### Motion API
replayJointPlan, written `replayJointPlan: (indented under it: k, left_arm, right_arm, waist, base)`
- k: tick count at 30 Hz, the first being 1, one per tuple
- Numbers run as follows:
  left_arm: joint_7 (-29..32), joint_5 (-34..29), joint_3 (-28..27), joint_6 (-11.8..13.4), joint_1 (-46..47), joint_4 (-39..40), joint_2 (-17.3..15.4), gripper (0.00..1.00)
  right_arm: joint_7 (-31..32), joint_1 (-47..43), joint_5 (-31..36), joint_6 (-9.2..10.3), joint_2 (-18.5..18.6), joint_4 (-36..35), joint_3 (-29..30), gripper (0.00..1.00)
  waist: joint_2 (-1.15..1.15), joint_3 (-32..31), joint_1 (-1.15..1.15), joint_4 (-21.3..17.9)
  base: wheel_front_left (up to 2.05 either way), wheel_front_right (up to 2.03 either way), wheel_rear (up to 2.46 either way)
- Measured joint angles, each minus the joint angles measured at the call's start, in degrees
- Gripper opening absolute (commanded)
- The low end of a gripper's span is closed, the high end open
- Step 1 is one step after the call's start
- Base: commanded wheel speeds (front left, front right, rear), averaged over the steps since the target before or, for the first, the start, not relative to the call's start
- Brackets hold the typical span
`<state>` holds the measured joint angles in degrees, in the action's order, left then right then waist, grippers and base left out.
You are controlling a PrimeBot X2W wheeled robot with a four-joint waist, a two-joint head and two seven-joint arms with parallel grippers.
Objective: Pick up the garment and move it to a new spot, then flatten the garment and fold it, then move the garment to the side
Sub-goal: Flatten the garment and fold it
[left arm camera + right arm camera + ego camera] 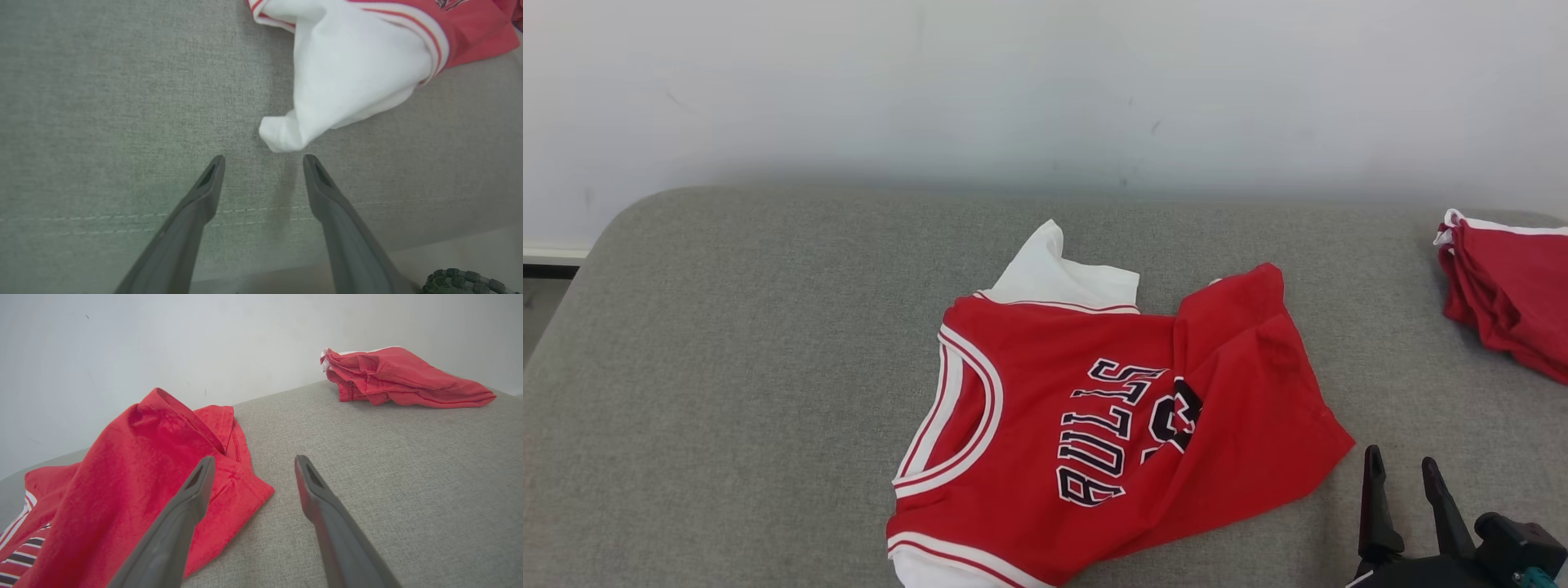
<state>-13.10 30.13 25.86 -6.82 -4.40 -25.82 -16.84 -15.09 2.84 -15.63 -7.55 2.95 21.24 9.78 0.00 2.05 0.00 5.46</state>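
Jaws open and empty: garment (1045, 384) sleeve just beyond left gripper (263, 157), hem beside right gripper (253, 458).

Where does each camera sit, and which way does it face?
Head view: on the head, facing forward and down at the jersey on the cushion; right end effector lower right.
Left wrist view: on that wrist, facing down along the open left end effector at the white sleeve.
Right wrist view: on that wrist, facing low across the cushion between its open fingers.
Head and right wrist views share the red pile.
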Motion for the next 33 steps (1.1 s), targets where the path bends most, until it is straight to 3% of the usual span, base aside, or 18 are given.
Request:
replayJointPlan:
  k: [6, 12, 22, 33]
  left_arm:
    - [-1.2, 0.7, 0.6, -0.2, -1.5, -2.5, 2.2, 1.0]
    - [-1.8, -0.8, -0.4, -0.2, -0.7, -3.4, 3.7, 1.0]
    - [-1.9, -5.4, -3.0, -0.3, 1.0, -0.4, 5.5, 1.0]
    - [-1.9, -6.5, -2.1, -0.6, 3.0, 0.7, 6.5, 1.0]
  right_arm:
    - [0.0, -0.5, 0.0, 0.0, 0.4, 0.4, -0.4, 1.0]
    - [0.0, -0.2, 1.5, 0.0, 3.3, 2.4, -2.1, 1.0]
    - [1.5, 12.5, 3.1, 0.0, 12.2, 16.9, -12.0, 1.0]
    - [4.4, 20.6, 0.2, 0.0, 15.2, 28.1, -19.2, 1.0]
  waist:
    - [0.0, 0.4, 0.0, 0.9]
    - [0.0, 0.7, 0.0, 1.9]
    - [0.0, 2.6, 0.0, 1.9]
    - [0.0, 4.2, 0.0, 3.9]
  base:
    - [0.0, 0.0, 0.0]
    - [0.0, 0.0, 0.0]
    - [0.0, 0.0, 0.0]
    - [0.0, 0.0, 0.0]
